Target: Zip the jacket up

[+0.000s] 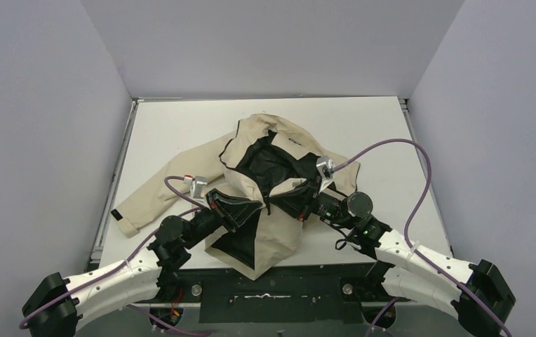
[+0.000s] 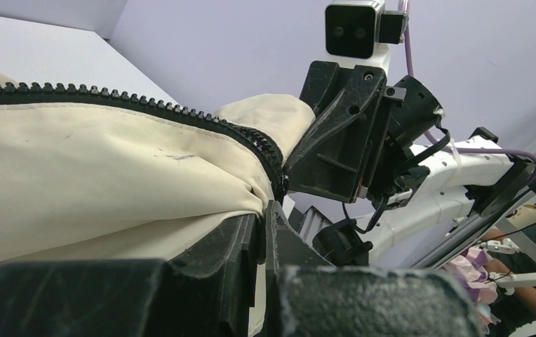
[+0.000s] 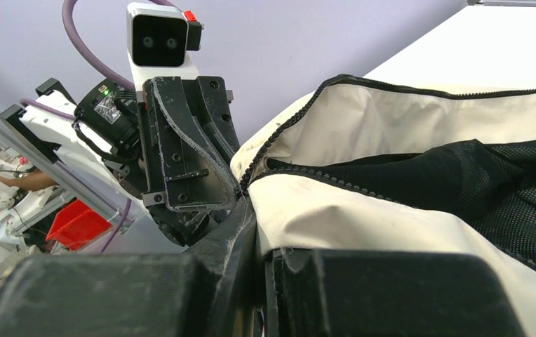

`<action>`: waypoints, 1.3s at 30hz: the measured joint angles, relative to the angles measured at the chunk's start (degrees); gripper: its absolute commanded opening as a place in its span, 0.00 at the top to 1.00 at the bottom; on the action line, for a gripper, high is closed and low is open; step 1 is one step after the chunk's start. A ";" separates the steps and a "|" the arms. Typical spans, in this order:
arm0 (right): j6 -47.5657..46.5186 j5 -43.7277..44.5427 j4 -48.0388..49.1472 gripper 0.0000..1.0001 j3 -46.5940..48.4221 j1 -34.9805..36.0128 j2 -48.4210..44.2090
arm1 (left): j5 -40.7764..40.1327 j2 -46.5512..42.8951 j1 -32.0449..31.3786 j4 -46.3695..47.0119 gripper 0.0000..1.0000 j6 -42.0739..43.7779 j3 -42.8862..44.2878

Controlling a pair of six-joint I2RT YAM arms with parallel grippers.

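The jacket (image 1: 279, 242) lies unzipped mid-worktop (image 1: 181, 126), hem over the near edge. Left gripper (image 2: 263, 216) and right gripper (image 3: 254, 219) each clamp a zipper (image 2: 146, 104) edge, close together. Next, probably, the halves need aligning precisely.

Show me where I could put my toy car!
Bare table runs along the back wall behind the jacket, and down the right side between jacket and table edge, under the purple cable. The front middle is crowded: the left gripper and right gripper pinch the jacket there.
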 measured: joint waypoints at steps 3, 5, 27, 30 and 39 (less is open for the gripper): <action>-0.02 0.44 -0.63 1.00 0.52 0.02 0.00 | -0.24 0.48 0.00 0.35 1.00 0.15 0.11; -0.04 0.74 -0.96 1.00 0.98 0.00 0.00 | -0.44 0.87 0.00 0.61 1.00 0.22 0.44; 0.09 2.73 -5.86 1.00 4.04 0.04 -0.87 | -2.10 0.22 -0.70 0.39 1.00 1.09 1.64; 0.87 3.58 -5.86 0.99 1.68 0.46 -2.97 | -1.29 0.35 -1.29 -0.74 1.00 1.05 1.60; 4.50 8.35 -10.23 0.94 -2.25 0.74 -7.04 | 0.24 4.50 -1.60 -2.03 1.00 -0.55 1.57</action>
